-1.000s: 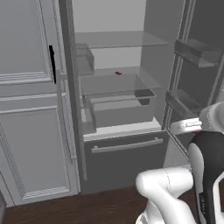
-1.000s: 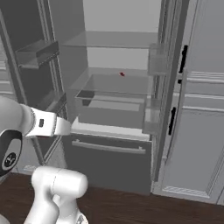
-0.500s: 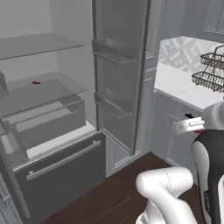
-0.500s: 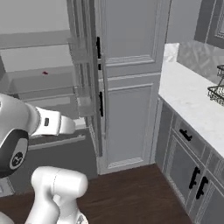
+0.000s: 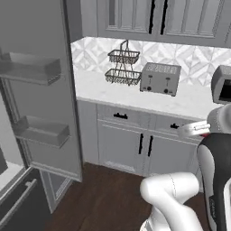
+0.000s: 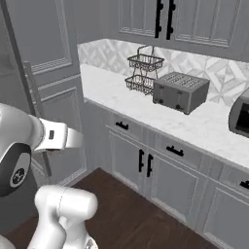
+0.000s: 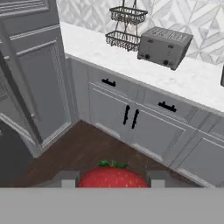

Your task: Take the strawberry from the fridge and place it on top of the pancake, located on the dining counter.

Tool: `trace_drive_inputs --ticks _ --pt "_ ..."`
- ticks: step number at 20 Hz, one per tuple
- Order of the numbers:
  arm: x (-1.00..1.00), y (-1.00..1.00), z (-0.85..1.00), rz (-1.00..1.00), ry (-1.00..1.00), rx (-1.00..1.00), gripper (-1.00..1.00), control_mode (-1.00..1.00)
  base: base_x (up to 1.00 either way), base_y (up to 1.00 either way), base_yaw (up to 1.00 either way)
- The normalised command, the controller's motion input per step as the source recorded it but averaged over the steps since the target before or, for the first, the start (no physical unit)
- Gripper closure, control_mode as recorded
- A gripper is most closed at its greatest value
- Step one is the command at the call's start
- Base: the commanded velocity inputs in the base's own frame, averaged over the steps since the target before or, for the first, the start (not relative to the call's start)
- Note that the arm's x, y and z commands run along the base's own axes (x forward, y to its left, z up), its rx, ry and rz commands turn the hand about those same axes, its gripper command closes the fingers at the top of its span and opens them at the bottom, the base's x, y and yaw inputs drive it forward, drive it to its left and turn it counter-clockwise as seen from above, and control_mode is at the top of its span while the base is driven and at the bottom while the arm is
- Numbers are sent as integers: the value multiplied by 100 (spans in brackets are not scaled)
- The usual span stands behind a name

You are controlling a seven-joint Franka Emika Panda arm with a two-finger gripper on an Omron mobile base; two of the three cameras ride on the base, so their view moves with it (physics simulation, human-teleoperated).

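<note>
The gripper (image 7: 112,180) has its two small dark tips on either side of the strawberry (image 7: 112,177), one on each side and right up against it, so it looks closed on the berry and holding it. The berry is bright red with a bit of green leaf on top, and it sits low in the hand view, over the dark wood floor (image 7: 92,148). So the first part of the job looks done: the berry is out of the fridge and in the robot's hand. From the left base view I can see the white arm (image 5: 198,130) held up high with a tiny bit of red at its end, and the open fridge door (image 5: 38,85) with its two shelves stands off to the left. Past the hand there is the wall counter (image 7: 144,65) with grey cupboards (image 7: 127,118) under it that have black handles. On that counter stand a toaster (image 7: 165,42) and a wire basket rack (image 7: 126,25), just beside each other. A dark box, maybe a microwave (image 6: 240,115), sits further along at the right edge. This is not the counter the berry has to go to. I cannot see the pancake or the dining counter from here. So what is left, I think, is the bigger part: the robot must drive or turn until it finds the white island, bring the hand over the pancake, and let the berry go on top. The berry is tiny and round, so it might roll off if dropped from too high.
</note>
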Motion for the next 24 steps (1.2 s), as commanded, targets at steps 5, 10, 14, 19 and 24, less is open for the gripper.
trace_drive_inputs --ticks 5,10,14,19,24 --pt "0 0 0 0 0 0 100 100 0 -22 -81" --pt "0 0 0 0 0 0 100 100 0 -25 -81" --pt "0 0 0 0 0 0 100 100 0 -29 -80" --pt "0 0 0 0 0 0 100 100 0 -31 -79" --pt "0 0 0 0 0 0 100 100 1 -31 -79"
